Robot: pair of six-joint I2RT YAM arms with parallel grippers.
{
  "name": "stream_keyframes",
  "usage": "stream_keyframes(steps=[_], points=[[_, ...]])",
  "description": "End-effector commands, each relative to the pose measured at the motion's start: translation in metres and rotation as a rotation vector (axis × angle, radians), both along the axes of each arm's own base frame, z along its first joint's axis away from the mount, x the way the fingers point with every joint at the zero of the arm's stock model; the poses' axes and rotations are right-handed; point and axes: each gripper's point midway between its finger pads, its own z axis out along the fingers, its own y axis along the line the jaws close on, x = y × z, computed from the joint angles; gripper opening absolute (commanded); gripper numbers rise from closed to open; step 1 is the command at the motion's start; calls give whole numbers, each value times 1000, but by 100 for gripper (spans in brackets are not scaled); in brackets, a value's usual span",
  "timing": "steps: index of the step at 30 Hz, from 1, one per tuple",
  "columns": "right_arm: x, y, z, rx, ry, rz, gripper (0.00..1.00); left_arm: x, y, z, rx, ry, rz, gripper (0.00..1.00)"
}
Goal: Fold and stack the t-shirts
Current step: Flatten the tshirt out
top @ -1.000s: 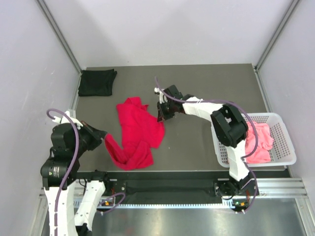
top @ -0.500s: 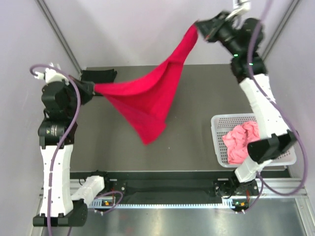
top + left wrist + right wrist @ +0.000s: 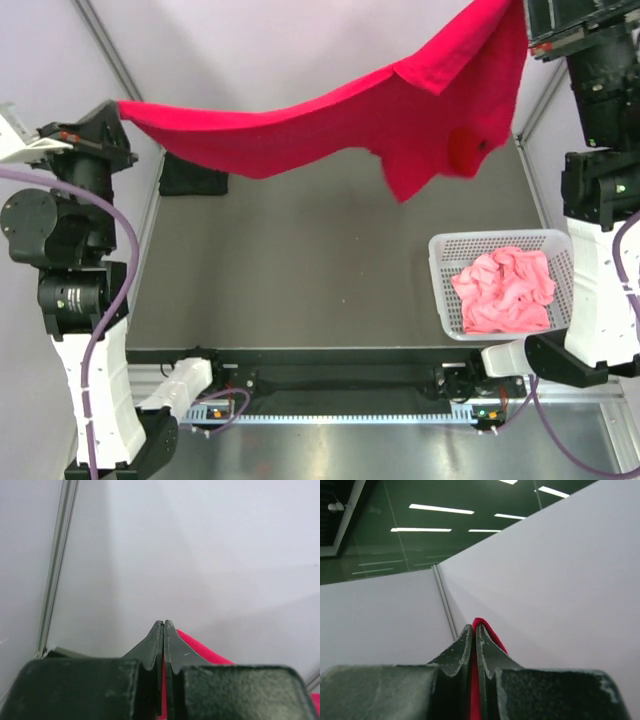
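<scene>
The bright red t-shirt [image 3: 330, 125] hangs stretched high above the table between both arms. My left gripper [image 3: 122, 106] is shut on its left end; red cloth [image 3: 200, 647] shows between and beside the closed fingers in the left wrist view. My right gripper [image 3: 522, 12] is shut on its right end at the top right; red cloth [image 3: 481, 626] pokes out past the closed fingertips in the right wrist view. The black t-shirt [image 3: 190, 178] lies at the table's far left corner, partly hidden by the red one. The salmon pink t-shirt [image 3: 503, 290] lies crumpled in the basket.
The white lattice basket [image 3: 445, 300] stands at the table's right near edge. Grey walls and metal corner posts [image 3: 118, 62] close in the table on three sides. Both arms are raised tall beside the left and right walls.
Both arms have lifted the red t-shirt off the table and pulled it apart. It went from a crumpled heap to hanging high and stretched wide between the grippers.
</scene>
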Motion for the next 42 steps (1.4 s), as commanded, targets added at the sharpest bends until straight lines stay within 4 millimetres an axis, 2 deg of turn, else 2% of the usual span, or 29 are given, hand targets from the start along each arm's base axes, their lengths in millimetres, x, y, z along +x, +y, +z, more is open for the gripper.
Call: stream_keyframes(steps=[1,5,6,7,8,9,11,12,13,14,15,16,17,18,19,20,24,28,30,31,34,35,36,37,38,39,40,41,42], points=[[-19,-16,25,45,-83,-62,0,-2,5,35,27,-128,37,0],[3,-18,22,60,-70,-78,0,32,7,28,28,-121,47,0],[18,-16,17,65,-53,-73,0,40,8,25,28,-117,52,0],[23,-15,17,71,-54,-70,0,44,9,30,31,-140,59,0],[29,-15,18,80,-62,-67,0,59,11,26,38,-130,71,0],[47,-12,12,86,-39,-57,0,66,13,24,40,-128,79,0],[57,-13,16,110,-58,-50,0,87,17,25,46,-147,101,0],[81,-9,6,112,-30,-50,0,95,17,25,48,-152,103,0],[85,-10,10,123,-39,-46,0,103,17,26,51,-159,108,0],[95,-11,9,131,-36,-46,0,122,19,23,55,-161,113,0],[124,-7,-6,136,6,-37,0,125,20,29,56,-180,115,0],[120,-9,5,147,-22,-33,0,134,21,30,57,-181,116,0],[128,-10,4,155,-18,-38,0,152,24,26,59,-180,119,0],[152,-7,-10,151,22,-43,0,154,25,34,58,-203,120,0],[149,-10,-2,160,-2,-44,0,160,27,36,55,-213,125,0],[155,-13,-5,177,8,-43,0,172,31,37,54,-219,119,0],[167,-27,-9,215,22,-55,0,189,41,49,38,-260,113,0],[166,-33,-9,219,43,-48,0,185,50,59,23,-285,105,0],[159,-31,-9,208,57,-29,0,180,55,55,26,-271,107,0],[163,-29,-17,197,87,-27,0,177,57,53,26,-269,101,0],[166,-19,-46,157,201,12,0,163,68,23,-22,-218,68,0],[165,-12,-59,137,238,49,0,153,74,-1,-29,-173,83,0],[164,-9,-86,124,317,62,0,149,76,-15,-33,-141,91,0],[161,-1,-105,107,363,86,0,126,71,-16,-12,-143,82,0],[158,0,-122,97,405,88,0,133,73,-64,-26,-31,82,0],[150,1,-162,92,498,87,0,127,73,-81,-24,6,86,0],[145,4,-184,92,550,93,0,104,66,-82,-9,-3,89,0],[136,7,-204,83,593,103,0,105,65,-127,-16,87,81,0],[123,11,-246,63,690,103,0,99,62,-151,-14,143,76,0]])
